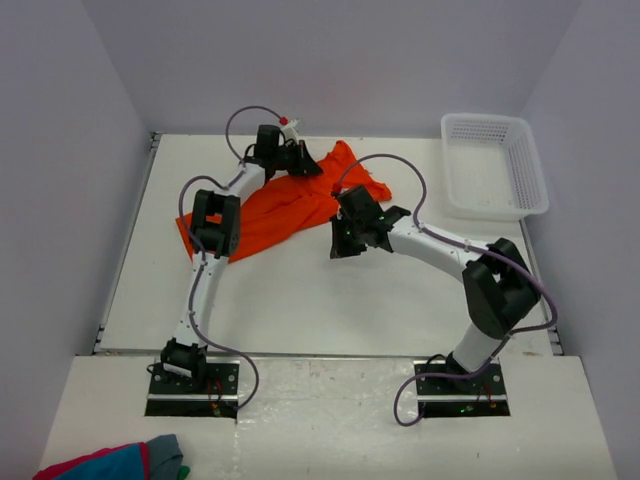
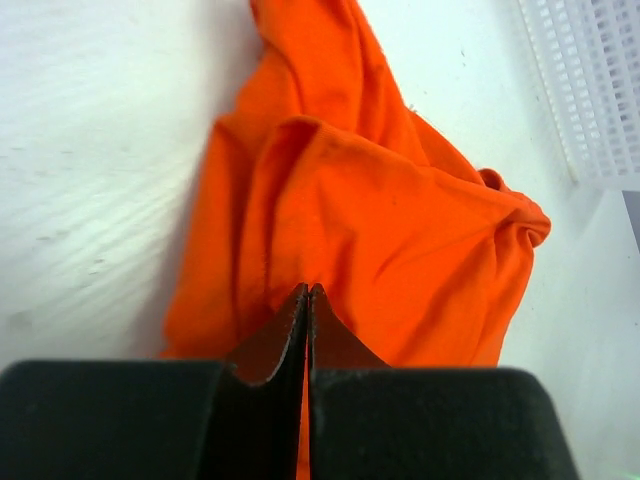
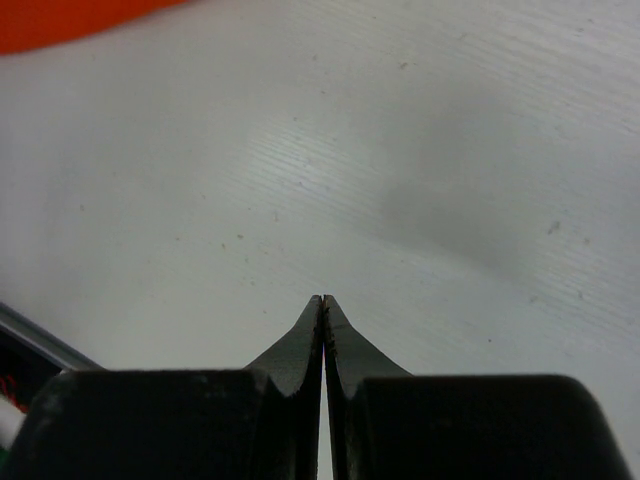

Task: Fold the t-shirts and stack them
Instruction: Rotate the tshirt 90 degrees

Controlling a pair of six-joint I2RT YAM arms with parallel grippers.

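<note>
My left pincer (image 2: 308,290) is shut over the orange t-shirt (image 2: 400,230), right pincer (image 3: 322,298) shut above the table (image 3: 450,150). White basket (image 1: 495,165) stands far right.

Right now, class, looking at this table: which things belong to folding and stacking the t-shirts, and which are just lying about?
Belongs to the job:
- orange t-shirt, crumpled between the arms
- cloth bundle, red, blue and grey, near left edge

Just lying about:
- white basket, far right corner
</note>
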